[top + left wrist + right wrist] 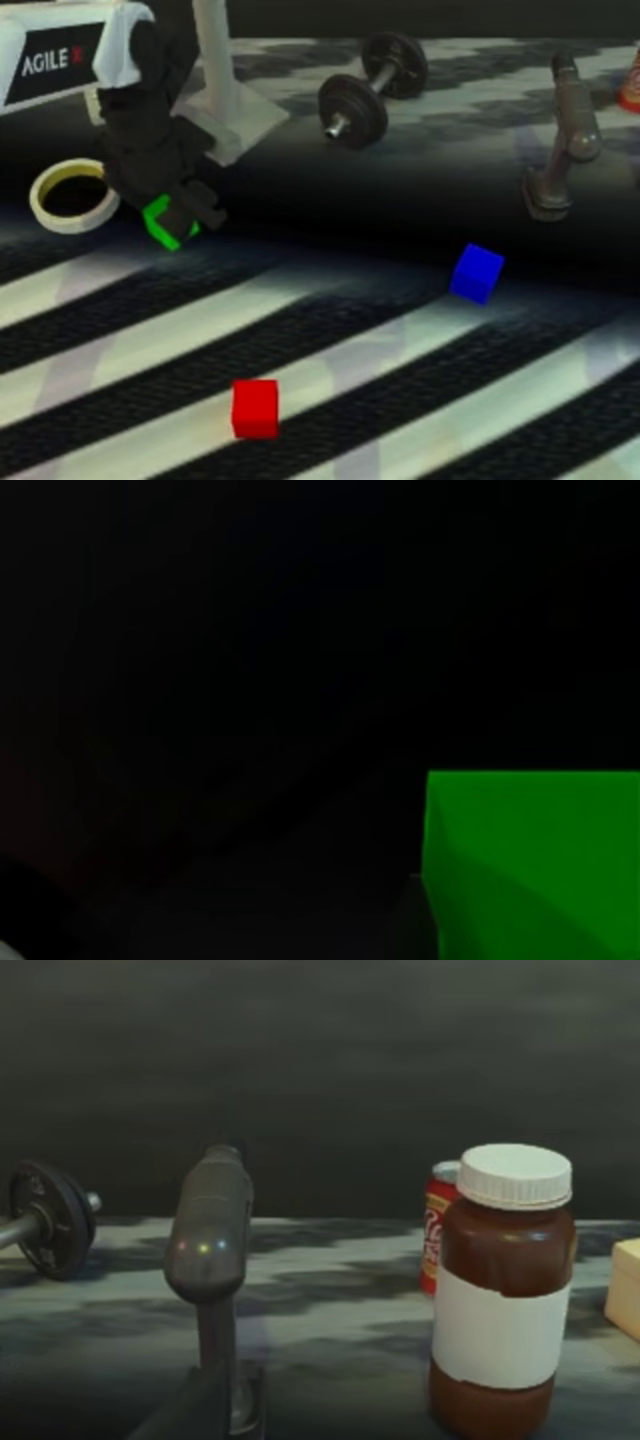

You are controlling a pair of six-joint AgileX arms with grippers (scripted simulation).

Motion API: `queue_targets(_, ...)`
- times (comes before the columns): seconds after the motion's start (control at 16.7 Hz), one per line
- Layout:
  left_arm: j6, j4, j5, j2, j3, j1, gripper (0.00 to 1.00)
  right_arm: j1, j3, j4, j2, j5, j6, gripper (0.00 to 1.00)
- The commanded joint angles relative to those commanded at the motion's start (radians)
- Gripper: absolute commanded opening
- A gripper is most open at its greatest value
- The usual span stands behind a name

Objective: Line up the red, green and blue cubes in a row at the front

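**Green cube in the left gripper, red and blue loose on the bench**

The green cube (168, 222) sits pinched between the fingers of the left gripper (175, 215) at the bench's left, beside a roll of tape (72, 195). The left wrist view is dark apart from that cube (530, 865). The red cube (255, 408) rests near the front, left of centre; the blue cube (476, 273) lies well apart, toward the right. Behind stand a dumbbell (372, 88) and a grey tool (565, 140). Of the right gripper I cannot tell; its wrist view shows a brown jar (503, 1295) and a red can (438, 1222).
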Motion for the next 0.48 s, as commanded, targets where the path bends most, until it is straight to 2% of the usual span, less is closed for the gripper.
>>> queue_targets(0.48, 0.0, 0.0, 0.0, 0.0, 0.0, 0.0, 0.0, 0.0, 0.0, 0.0, 0.0, 0.0, 0.0, 1.0)
